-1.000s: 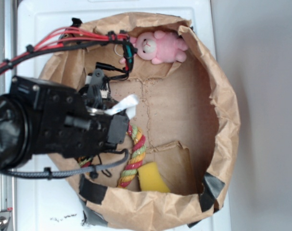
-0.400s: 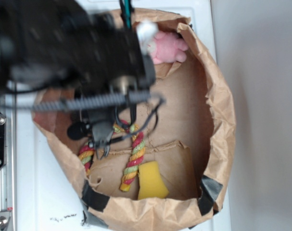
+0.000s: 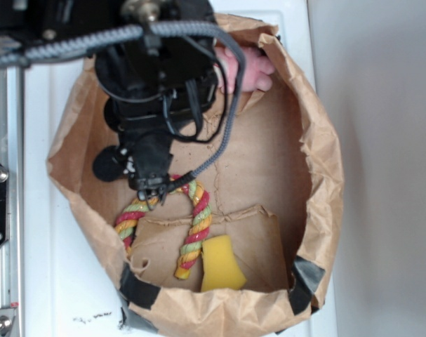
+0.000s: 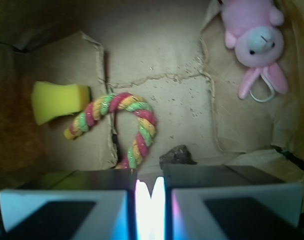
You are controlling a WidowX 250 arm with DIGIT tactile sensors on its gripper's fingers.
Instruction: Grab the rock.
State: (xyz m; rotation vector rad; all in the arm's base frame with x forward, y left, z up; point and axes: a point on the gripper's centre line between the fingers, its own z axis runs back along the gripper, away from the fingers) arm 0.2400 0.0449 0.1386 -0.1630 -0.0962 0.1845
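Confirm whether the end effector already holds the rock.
No: in the wrist view the rock lies free on the cardboard just beyond the end effector.

A white table (image 3: 55, 281) is lying under everything, its top smooth and slightly glossy, with a few small dark marks near its lower left edge. A metal rail (image 3: 2, 281) is running along the table's left side, carrying round bolt heads. To the right of the table, a plain pale grey surface (image 3: 388, 168) is filling the rest of the exterior view. Soft, even light is falling across the scene, casting only faint shadows on the grey.
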